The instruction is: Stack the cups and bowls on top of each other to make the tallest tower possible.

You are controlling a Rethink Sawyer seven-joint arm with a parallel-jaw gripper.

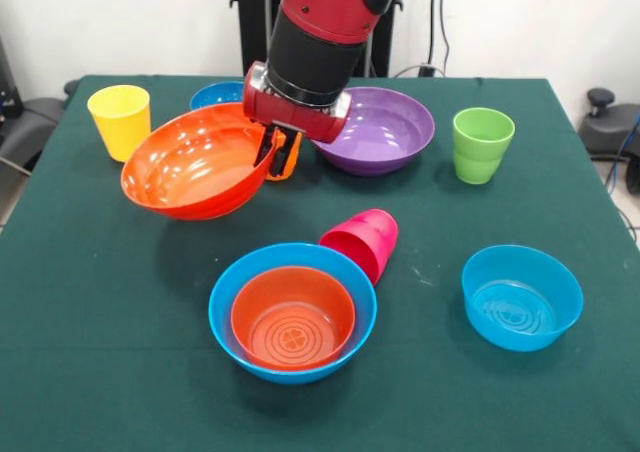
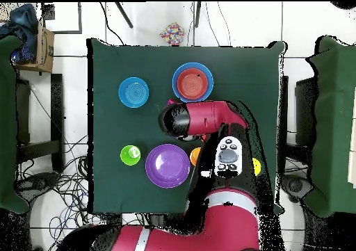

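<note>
While no brand, label or writing can be read on any of the ware, moulded rings and a small round emblem show on the floors of two bowls. The gripper (image 1: 282, 155) is clamped on the rim of the large orange bowl (image 1: 195, 164), holding it tilted and lifted above the counter (image 1: 100, 352), its mouth turned toward the front. Bowls seen count six: that large orange one, a large purple bowl (image 1: 378, 129) just beside the arm, a blue bowl (image 1: 215, 95) partly hidden behind the orange one, a large light-blue bowl (image 1: 293, 312) near the front edge with a smaller orange bowl (image 1: 293, 319) nested in it, and a smaller light-blue bowl (image 1: 521, 297) alone at the right. Cups clearly seen count three: a yellow cup (image 1: 120, 120) upright near the left edge, a green cup (image 1: 482, 144) upright toward the right, and a pink cup (image 1: 362, 241) lying on its side, touching the nested pair's rim. An orange shape behind the gripper cannot be made out. Open cloth lies at the front left and between the two light-blue bowls.
</note>
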